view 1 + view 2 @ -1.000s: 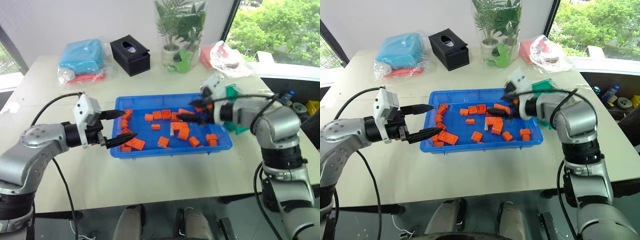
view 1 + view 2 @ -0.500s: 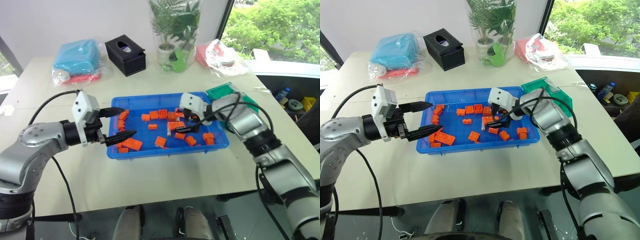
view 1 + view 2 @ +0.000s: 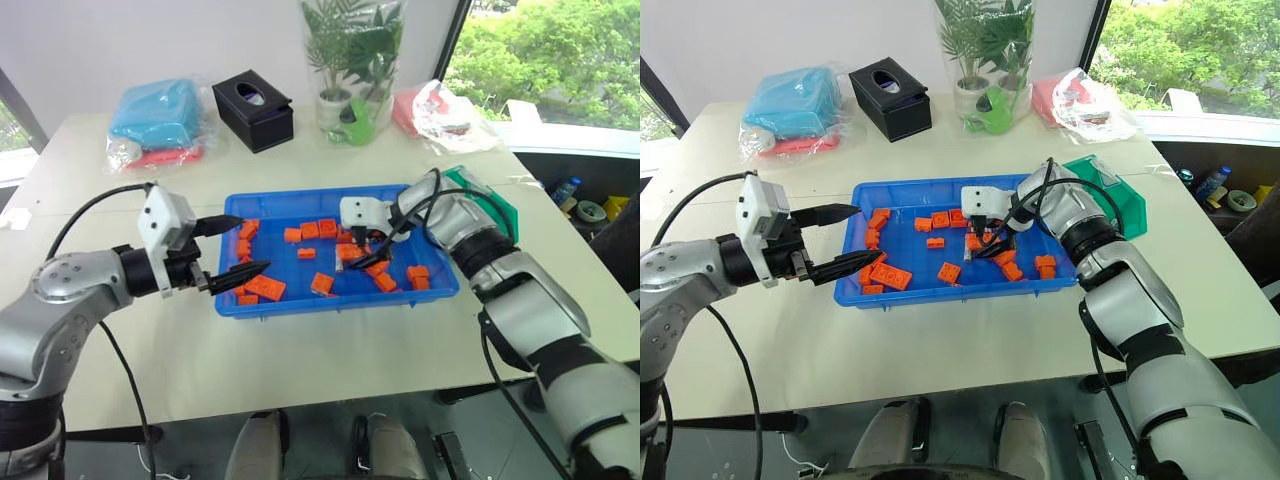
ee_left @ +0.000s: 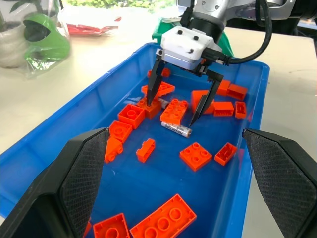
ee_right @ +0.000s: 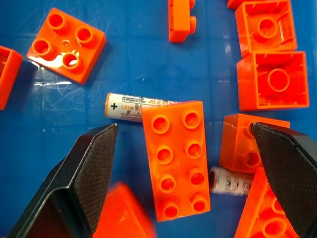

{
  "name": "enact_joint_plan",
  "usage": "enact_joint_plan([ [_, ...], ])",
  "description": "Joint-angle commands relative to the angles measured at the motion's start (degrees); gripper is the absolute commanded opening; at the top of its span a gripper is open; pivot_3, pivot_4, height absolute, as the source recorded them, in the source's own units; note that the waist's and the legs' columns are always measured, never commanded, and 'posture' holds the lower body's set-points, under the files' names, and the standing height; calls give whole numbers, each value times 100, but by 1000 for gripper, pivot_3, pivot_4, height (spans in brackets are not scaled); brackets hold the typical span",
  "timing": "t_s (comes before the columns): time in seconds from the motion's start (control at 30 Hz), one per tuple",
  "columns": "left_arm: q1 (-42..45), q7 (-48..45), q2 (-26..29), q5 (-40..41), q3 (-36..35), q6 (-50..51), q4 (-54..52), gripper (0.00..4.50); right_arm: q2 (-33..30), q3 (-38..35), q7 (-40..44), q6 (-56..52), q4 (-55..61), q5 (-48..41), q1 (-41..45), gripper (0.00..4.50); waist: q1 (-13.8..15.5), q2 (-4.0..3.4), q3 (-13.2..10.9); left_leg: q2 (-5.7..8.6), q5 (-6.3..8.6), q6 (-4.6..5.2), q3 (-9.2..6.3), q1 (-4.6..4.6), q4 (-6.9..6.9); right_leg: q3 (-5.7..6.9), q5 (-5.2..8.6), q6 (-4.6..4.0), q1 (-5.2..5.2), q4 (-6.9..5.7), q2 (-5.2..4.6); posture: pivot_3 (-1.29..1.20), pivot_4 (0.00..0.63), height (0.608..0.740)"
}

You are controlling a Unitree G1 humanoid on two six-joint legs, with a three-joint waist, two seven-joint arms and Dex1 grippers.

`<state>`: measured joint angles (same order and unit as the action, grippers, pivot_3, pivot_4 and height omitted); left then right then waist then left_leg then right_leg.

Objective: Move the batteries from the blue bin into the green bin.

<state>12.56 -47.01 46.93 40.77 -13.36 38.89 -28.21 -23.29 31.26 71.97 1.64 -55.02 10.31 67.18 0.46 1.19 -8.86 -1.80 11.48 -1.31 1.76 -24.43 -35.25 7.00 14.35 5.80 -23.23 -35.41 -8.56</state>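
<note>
Orange bricks: partly cover batteries in blue bin.
Right gripper: fingers spread, above them.
Left gripper: fingers apart, empty.

You're looking at two arms built of rounded silver-grey metallic shells joined by black ring-shaped joint bands, each with a thin black cable looping free from the forearm to the wrist. Each wrist carries a boxy white housing: the left gripper at about nine o'clock, the right gripper near the middle, its white block showing small dark screw holes. From each housing run two slim black fingers tapering to points, and up close their inner pads show a fine cross-hatched, mesh-like texture.
</note>
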Motion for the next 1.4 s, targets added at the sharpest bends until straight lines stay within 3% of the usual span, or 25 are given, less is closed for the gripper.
enact_joint_plan([
  [0.03, 0, 72, 51, 108, -239, -26, -223, 4500, 50, -103, 14, 267, -299, 202, 136, 3536, 5, 0, 0, 0, 0, 0, -1, 1, 0, 0, 0, 0, 0, -2, 0, 0, 150, 661],
  [0.23, -3, 71, 84, 117, -256, -36, -199, 4500, -39, -442, 167, 186, -99, 151, 50, 519, 9, 0, 1, 0, 0, -1, -1, 2, -1, 0, 1, -2, 1, -4, 0, 0, 150, 661],
  [0.63, 384, -128, 18, -14, 98, -138, 129, 4500, -1190, -1289, 2, -1082, 1772, -22, -862, 519, 4, 3, 2, 0, -1, -2, 1, 2, -3, 0, -1, 2, 11, -6, -1, 0, 150, 661],
  [0.8, 512, -208, -9, -65, 200, -173, 237, 4500, -1145, -1552, -486, -2034, 2842, -43, -1306, 2594, 2, 2, 2, -1, -3, -1, 4, 1, 0, -1, -3, 5, 18, -10, -1, 0, 150, 661],
  [0.93, 503, -246, -8, -66, 229, -195, 234, 4500, -881, -1839, -896, -3463, 3870, -258, -1486, 2594, 16, 1, 1, -1, -3, -2, 4, 0, -3, -1, -3, 5, 15, -9, -2, 0, 150, 661],
  [1.2, 378, -352, 41, -63, 198, -220, 181, 4500, -56, -2430, -1893, -7809, 6024, -1129, -1864, 2594, 44, 12, 9, -2, -2, -2, -5, 1, -6, 2, -2, 0, 4, -7, -4, 0, 150, 661],
  [1.27, 390, -362, 43, -65, 206, -217, 178, 4500, 63, -2396, -2116, -8434, 6308, -1307, -2035, 2594, 46, 15, 10, -2, 1, -7, -5, 0, -7, 3, 4, -14, 4, -4, -5, 0, 150, 661],
  [1.4, 461, -356, 18, -73, 242, -206, 197, 4500, 238, -2265, -2601, -8643, 6474, -1513, -2327, 2594, 27, 14, 10, -2, 6, -15, -4, -1, -5, 3, 4, -14, 2, -4, -4, 0, 150, 661],
])
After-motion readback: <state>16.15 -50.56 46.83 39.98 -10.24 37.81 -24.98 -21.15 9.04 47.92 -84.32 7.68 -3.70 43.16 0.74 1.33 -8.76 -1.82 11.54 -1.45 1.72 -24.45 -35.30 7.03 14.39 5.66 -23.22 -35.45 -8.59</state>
